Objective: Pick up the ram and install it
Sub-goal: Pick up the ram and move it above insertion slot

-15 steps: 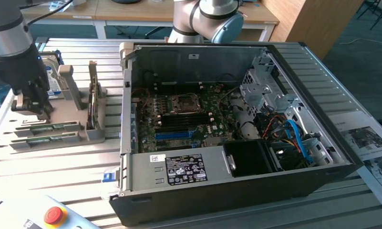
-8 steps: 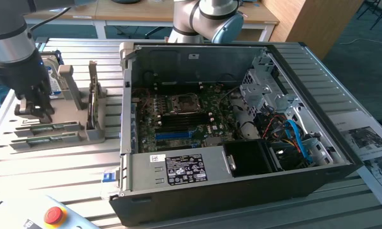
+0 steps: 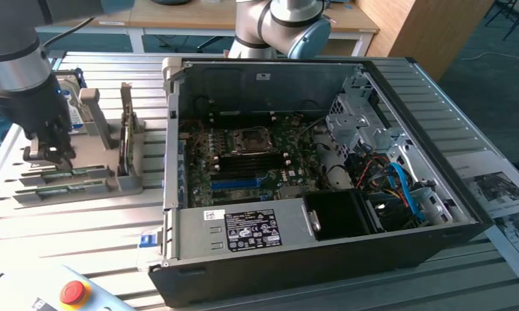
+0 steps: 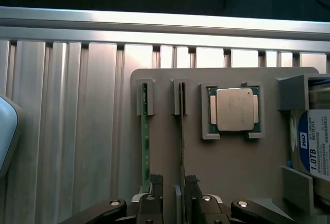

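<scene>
Gripper (image 4: 174, 181) half-spread, astride ram (image 4: 181, 131), seemingly not touching

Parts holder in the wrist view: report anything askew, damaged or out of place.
Nothing stands out. Both ram sticks stand straight in the slots of the grey holder, the processor sits square in its recess, and the gripper straddles one stick.

Slatted aluminium table (image 3: 69, 227) with an open black computer case (image 3: 398, 259) mid-surface, motherboard (image 3: 242, 162) and power supply (image 3: 242, 230) exposed. Toward the exterior view's left edge, a grey holder (image 4: 232, 162) seating a processor chip (image 4: 234, 109), hard drive (image 4: 314, 144) alongside. Red button (image 3: 73, 293) at the front left corner; printed sheets (image 3: 501, 194) at the right edge
</scene>
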Controlling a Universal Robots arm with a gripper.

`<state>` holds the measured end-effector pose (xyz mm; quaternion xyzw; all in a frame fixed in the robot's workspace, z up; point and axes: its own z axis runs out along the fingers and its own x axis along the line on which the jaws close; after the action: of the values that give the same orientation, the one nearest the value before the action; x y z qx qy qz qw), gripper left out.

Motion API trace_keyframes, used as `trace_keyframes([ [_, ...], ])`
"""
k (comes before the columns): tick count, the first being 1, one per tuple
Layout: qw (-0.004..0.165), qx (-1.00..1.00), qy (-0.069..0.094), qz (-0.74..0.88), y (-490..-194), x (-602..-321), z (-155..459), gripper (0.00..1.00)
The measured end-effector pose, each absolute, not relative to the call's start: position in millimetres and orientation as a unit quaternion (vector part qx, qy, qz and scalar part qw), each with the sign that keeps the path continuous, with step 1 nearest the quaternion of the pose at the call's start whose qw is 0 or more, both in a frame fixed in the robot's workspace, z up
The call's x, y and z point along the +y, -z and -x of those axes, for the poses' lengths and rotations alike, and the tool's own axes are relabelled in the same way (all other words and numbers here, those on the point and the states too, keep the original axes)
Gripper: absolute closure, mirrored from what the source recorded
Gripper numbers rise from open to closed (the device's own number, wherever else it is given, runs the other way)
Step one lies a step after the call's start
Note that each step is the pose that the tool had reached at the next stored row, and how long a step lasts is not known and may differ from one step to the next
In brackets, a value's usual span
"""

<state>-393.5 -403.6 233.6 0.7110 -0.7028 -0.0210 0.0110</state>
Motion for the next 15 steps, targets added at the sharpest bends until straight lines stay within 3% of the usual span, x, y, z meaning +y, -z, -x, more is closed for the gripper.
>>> trace_keyframes([
  [15,0.011,-0.703,0.021,-0.711,-228.2,-408.7,393.5,0.69],
])
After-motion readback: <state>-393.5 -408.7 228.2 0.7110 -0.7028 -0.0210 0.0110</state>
